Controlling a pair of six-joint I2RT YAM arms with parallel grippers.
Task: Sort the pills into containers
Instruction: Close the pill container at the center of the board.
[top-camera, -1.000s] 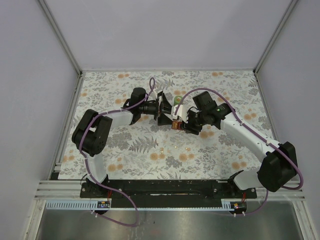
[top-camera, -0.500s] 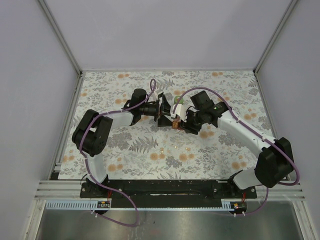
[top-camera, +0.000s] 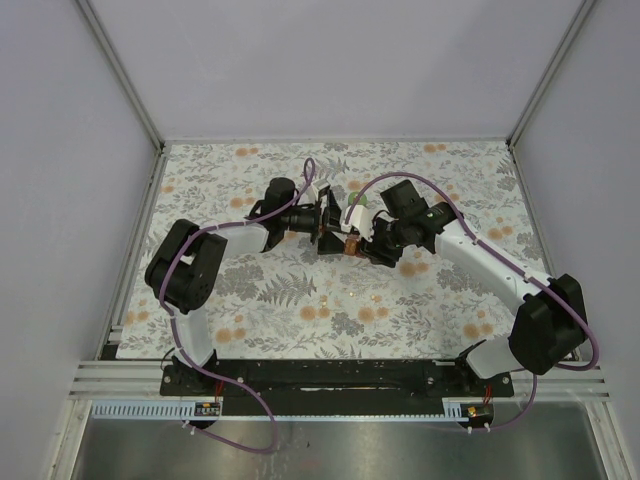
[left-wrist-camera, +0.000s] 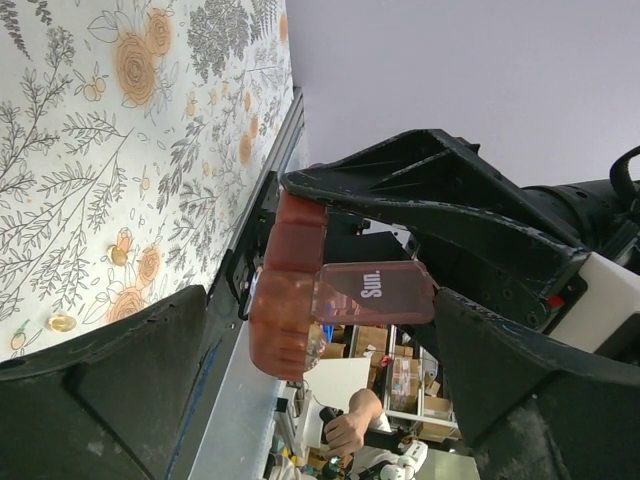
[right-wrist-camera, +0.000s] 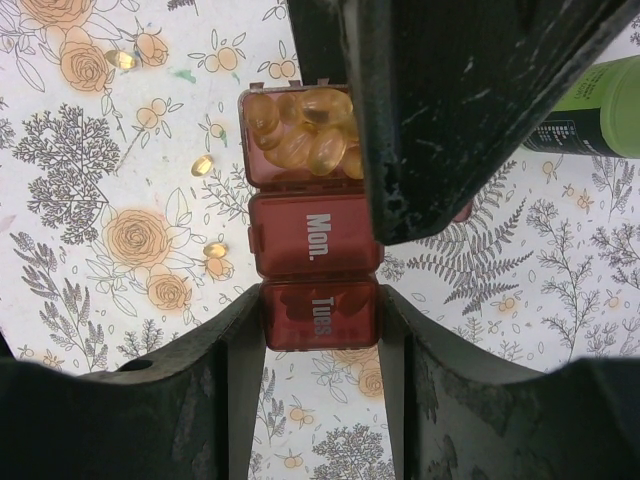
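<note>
Pill box (right-wrist-camera: 315, 245) clamped in right gripper (right-wrist-camera: 320, 318), pills (right-wrist-camera: 300, 135) in open compartment (right-wrist-camera: 247, 140), left gripper (left-wrist-camera: 322, 300) released

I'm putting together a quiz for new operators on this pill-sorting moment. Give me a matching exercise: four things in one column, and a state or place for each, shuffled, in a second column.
Things
1. Sun. lid of the pill box
2. Mon. lid
3. green bottle
4. loose pills

States or places
a. shut
b. amber, lying on the cloth
c. swung open
d. partly cut off at the upper right of the right wrist view

Pairs: 1-c, 2-a, 3-d, 4-b
</note>
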